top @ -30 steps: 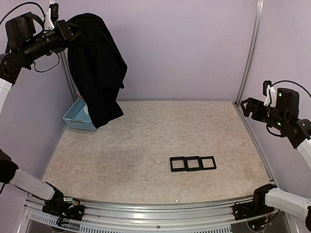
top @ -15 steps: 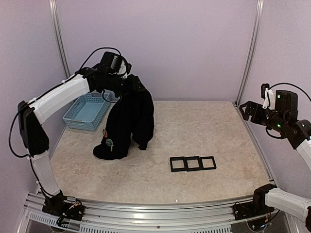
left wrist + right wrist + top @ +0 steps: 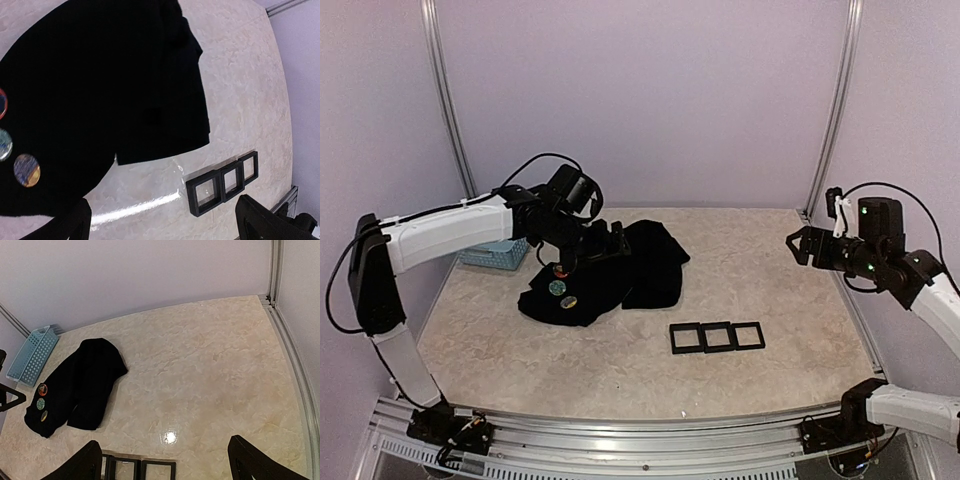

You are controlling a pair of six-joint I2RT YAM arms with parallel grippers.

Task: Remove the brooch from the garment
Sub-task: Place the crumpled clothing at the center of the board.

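left tool (image 3: 164, 210): jaws wide apart, nothing between them, hanging well above the garment (image 3: 630, 270). it doesn't touch the cloth. right tool (image 3: 165, 445): also spread and empty, well to the right of the garment, up off the worktop (image 3: 770, 300).

garment lies crumpled on the worktop. three round brooches (image 3: 558, 287) in a close row on the garment's left end, face up, left of the left tool. can't tell which one is the target.

risks, as i read it:
- cloth is floppy and loose. a one-handed pull on a brooch likely lifts the whole garment, so the other tool must pin the fabric beside it.
- brooches sit close together, so a wide pinch may catch a neighbour or a fold of cloth.
- fastening is hidden under the fabric. a straight yank could tear the cloth or slip off.

around: three black square frames (image 3: 718, 337) near-right of the garment, apart from it, probably drop spots. light-blue basket (image 3: 32, 355) beyond the garment's left end, left arm crossing in front of it. nothing blocks the brooches from above.
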